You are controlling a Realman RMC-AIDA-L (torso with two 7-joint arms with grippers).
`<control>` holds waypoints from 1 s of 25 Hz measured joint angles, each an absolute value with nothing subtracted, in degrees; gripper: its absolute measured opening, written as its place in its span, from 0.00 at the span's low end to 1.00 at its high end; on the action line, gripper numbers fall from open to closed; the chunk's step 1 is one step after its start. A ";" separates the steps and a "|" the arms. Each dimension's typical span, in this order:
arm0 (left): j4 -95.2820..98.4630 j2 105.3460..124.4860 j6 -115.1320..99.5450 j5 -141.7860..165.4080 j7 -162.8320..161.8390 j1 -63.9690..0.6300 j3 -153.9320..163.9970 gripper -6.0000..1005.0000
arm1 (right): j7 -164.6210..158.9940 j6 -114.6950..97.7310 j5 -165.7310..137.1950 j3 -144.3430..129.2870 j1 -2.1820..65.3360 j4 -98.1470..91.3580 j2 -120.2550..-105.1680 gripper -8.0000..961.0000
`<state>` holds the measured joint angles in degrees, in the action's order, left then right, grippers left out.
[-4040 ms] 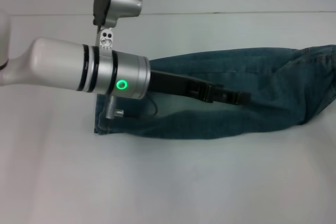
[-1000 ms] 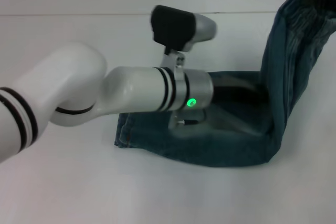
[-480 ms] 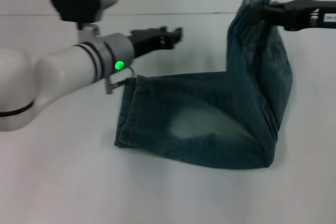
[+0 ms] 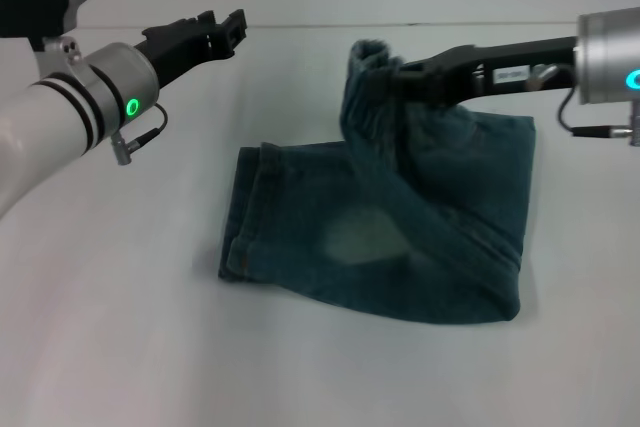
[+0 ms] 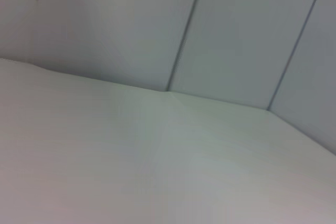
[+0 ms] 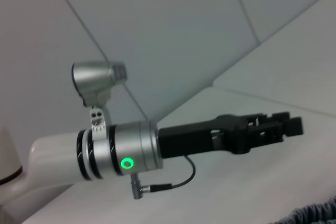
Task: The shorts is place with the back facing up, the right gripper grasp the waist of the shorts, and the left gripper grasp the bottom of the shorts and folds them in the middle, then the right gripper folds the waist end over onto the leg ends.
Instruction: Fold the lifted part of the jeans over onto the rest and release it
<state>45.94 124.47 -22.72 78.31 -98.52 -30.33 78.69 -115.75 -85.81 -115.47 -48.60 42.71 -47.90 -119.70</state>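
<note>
The blue denim shorts [image 4: 420, 247] lie folded lengthwise on the white table, leg ends [image 4: 245, 217] toward the left. My right gripper [image 4: 400, 77] is shut on the waist [image 4: 372, 57] and holds it raised above the middle of the shorts, so the cloth hangs down in a fold to the right part. My left gripper [image 4: 228, 27] hovers open and empty at the upper left, apart from the shorts. The right wrist view shows that left gripper [image 6: 294, 125] and a scrap of denim [image 6: 315, 216] at the edge.
The white table [image 4: 120, 347] stretches around the shorts, bare in front and on the left. A pale panelled wall [image 5: 236, 35] stands behind the table's far edge. The left wrist view shows only table and wall.
The right gripper has carried the waist up and leftward over the shorts. The left arm has moved away from the cloth and pulled back to the upper left.
</note>
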 joint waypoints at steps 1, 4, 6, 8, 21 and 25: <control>46.09 124.52 -22.70 78.33 -97.94 -30.00 78.37 0.40 | -115.75 -85.81 -115.47 -48.60 42.71 -47.90 -119.70 0.05; 46.26 124.59 -22.68 78.35 -97.37 -29.53 77.99 0.40 | -115.76 -83.62 -115.40 -51.50 44.56 -44.95 -119.81 0.05; 46.32 124.63 -22.67 78.36 -97.31 -29.41 77.90 0.40 | -115.77 -82.03 -115.39 -53.21 45.76 -42.97 -119.81 0.05; 46.35 124.64 -22.67 78.38 -97.09 -29.34 77.97 0.40 | -115.82 -80.67 -115.39 -54.82 46.70 -41.70 -119.80 0.05; 46.41 124.63 -22.98 78.40 -96.64 -29.27 78.63 0.39 | -116.37 -75.59 -115.75 -61.62 52.99 -35.55 -119.78 0.06; 46.36 124.62 -23.17 78.40 -96.60 -29.31 78.77 0.39 | -116.44 -74.04 -115.76 -63.93 54.99 -33.76 -119.82 0.07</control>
<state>46.36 124.62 -23.17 78.40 -96.60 -29.31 78.77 -116.44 -74.04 -115.76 -63.93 54.99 -33.76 -119.82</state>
